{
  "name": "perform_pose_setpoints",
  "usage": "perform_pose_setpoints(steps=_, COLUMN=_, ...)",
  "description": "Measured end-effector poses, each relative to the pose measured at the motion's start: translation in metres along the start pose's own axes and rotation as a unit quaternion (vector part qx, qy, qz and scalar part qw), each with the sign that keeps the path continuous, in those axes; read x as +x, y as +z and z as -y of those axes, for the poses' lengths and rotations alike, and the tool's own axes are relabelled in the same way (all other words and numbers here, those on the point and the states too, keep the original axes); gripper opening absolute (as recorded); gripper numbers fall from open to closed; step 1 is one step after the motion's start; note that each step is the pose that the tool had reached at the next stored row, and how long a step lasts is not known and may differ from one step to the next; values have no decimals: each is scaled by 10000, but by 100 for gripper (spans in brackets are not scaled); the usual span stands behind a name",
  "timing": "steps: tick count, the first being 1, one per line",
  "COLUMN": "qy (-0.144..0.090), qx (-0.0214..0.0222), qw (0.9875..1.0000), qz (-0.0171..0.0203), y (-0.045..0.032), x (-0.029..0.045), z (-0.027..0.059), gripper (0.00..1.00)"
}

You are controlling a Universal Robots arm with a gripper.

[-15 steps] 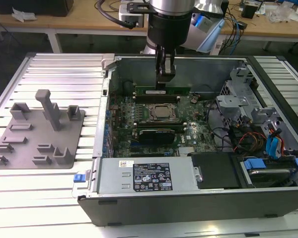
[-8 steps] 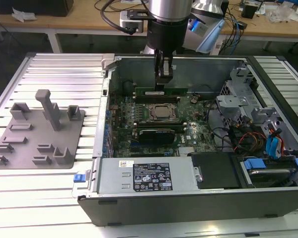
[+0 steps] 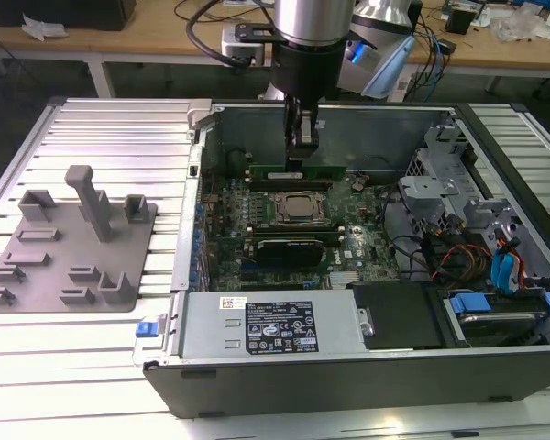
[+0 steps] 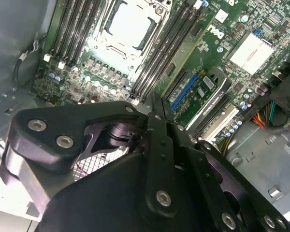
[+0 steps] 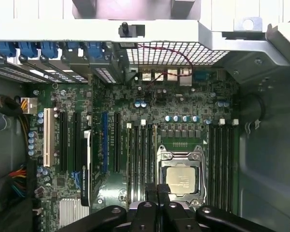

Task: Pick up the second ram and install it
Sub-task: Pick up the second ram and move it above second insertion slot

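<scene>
Arm reaches straight down into the open computer case (image 3: pixel 194 275) on the ribbed bench (image 3: pixel 73 367). The hand (image 3: pixel 300 161) is low over the motherboard (image 5: pixel 183 104), on the near side of the CPU socket (image 3: pixel 298 209) in the exterior view. Fingers (image 5: pixel 151 195) are pressed nearly together, pinching the top edge of the second ram (image 3: pixel 280 174) at about its middle.

The ram stands upright on its long edge, lined up with the black memory slots (image 5: pixel 137 154) just beside the socket, green board and white label facing the exterior camera (can't tell if it is fully seated). In the first wrist view the stick (image 5: pixel 154 150) shows as a thin pale edge in the slot row nearest the socket, running out from between the fingertips.

A dark expansion card (image 3: pixel 289 247) sits on the near side of the socket. Grey parts fixture (image 3: pixel 73 238) lies on the bench to the exterior view's left, well apart from the case.
</scene>
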State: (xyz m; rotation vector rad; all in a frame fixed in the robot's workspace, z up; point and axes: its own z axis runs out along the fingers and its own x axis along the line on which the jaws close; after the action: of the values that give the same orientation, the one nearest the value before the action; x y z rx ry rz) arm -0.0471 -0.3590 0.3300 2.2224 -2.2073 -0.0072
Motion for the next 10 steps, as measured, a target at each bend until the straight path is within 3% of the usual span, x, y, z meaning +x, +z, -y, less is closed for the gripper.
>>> perform_pose_setpoints(steps=3, qy=1, qx=0, qw=10000, qz=-46, y=42, x=0, z=-9, gripper=9)
perform_pose_setpoints(steps=10, qy=1, qx=-1, qw=10000, qz=-96, y=84, x=0, z=-20, gripper=9)
